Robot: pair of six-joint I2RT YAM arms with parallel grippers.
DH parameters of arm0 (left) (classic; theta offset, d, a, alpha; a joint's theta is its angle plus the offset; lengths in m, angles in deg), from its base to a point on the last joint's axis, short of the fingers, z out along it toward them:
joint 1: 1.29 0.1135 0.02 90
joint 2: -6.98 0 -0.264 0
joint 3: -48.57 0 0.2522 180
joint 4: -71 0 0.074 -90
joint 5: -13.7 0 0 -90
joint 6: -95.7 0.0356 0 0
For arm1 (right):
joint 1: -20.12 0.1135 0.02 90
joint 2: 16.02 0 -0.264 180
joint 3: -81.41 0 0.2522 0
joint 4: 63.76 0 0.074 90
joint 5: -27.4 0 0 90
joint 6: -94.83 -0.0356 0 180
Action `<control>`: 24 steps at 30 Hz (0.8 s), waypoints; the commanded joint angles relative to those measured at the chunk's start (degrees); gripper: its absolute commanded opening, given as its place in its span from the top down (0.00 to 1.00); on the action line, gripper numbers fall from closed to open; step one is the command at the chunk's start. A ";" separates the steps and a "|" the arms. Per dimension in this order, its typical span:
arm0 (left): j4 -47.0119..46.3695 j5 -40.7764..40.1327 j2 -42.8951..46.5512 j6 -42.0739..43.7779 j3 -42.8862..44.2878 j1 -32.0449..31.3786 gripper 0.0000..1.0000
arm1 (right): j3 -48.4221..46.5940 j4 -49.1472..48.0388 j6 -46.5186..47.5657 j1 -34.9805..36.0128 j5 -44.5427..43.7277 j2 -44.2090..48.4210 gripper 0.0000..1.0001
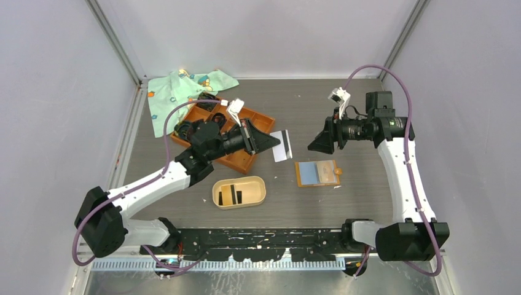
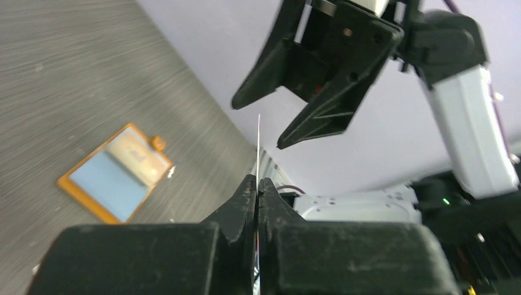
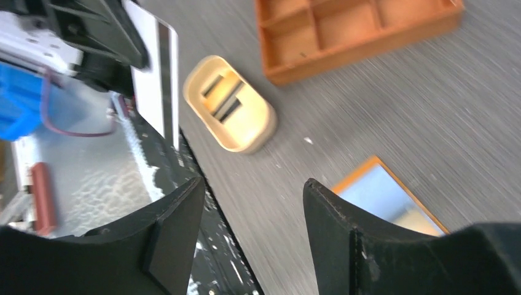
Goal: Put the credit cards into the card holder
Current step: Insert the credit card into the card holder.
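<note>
My left gripper (image 1: 274, 143) (image 2: 257, 181) is shut on a white credit card with a black stripe (image 1: 281, 146), held above the table. The card shows edge-on in the left wrist view (image 2: 258, 144) and flat in the right wrist view (image 3: 155, 74). The beige oval box sits in front of it, with a gold, black-striped card lying across a dark one inside. My right gripper (image 1: 313, 145) (image 3: 252, 184) is open and empty, facing the held card from the right, a short way off.
The open orange card holder with a blue-grey inside (image 1: 317, 173) (image 2: 113, 179) (image 3: 393, 200) lies right of the box. An orange grid tray (image 1: 246, 161) (image 3: 344, 37) with black coiled bands sits under the left arm. A green cloth (image 1: 178, 92) lies at the back left.
</note>
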 commanded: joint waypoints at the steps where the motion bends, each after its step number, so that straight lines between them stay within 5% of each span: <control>1: 3.70 -10.78 1.76 0.56 0.25 -0.89 1.00 | 3.37 -2.45 2.78 -3.13 -13.40 2.45 0.34; 24: 10.13 -29.19 -24.92 -6.14 13.21 -13.07 1.00 | 16.10 -12.07 -2.88 -10.64 -25.25 -3.78 0.34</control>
